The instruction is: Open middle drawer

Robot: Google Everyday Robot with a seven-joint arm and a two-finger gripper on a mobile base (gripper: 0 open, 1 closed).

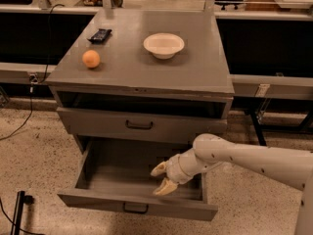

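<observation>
Your tool (163,178) hangs low inside the pulled-out middle drawer (88,199), toward its right front corner, just behind the front panel. Its two pale fingers (159,169) are spread apart with nothing between them, so it is released. The white arm (254,158) reaches in from your right edge and crosses the drawer's right side.

The top drawer (98,124) sits directly above the tool, its flat grey front close to the cabinet face. Its black handle (139,125) is at the centre, up and to the left of the tool and untouched. A dark gap shows above that front; you cannot tell what lies in it.

On the counter (146,75) rest an orange (91,58) at the left, a black object (100,35) behind it, and a white bowl (164,45) near the middle.
</observation>
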